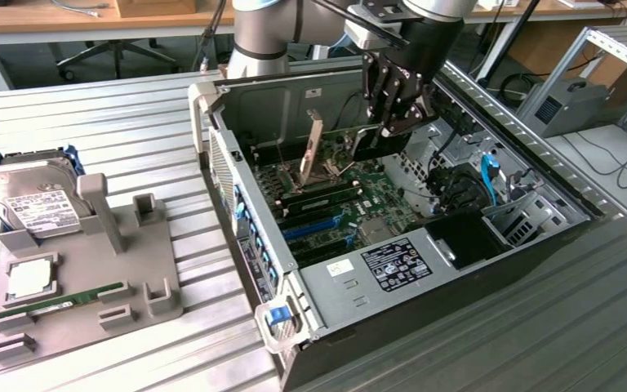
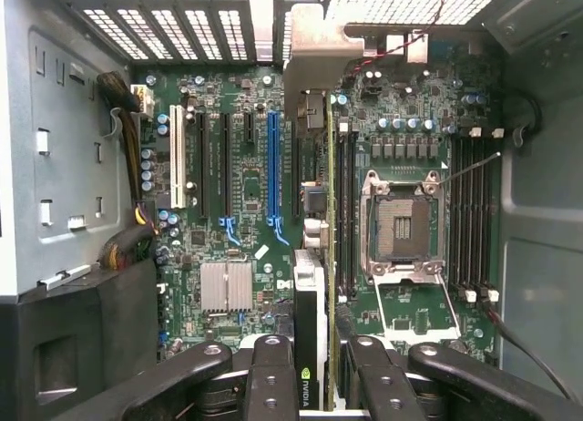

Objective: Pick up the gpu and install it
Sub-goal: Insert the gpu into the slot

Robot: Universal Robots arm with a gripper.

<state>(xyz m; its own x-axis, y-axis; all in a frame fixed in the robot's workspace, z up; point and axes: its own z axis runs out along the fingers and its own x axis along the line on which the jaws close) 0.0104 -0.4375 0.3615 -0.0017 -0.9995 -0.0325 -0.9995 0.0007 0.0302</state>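
While the claw hung inside the open computer case, it gripped the gpu narrowly by its upper edge. Held edge-on, the gpu stood over the motherboard, just beside the long blue slot, its metal bracket toward the case's vented wall. Whether it touched a slot could not be told. A hard drive rested in a grey holder on the worktop at the exterior view's left.
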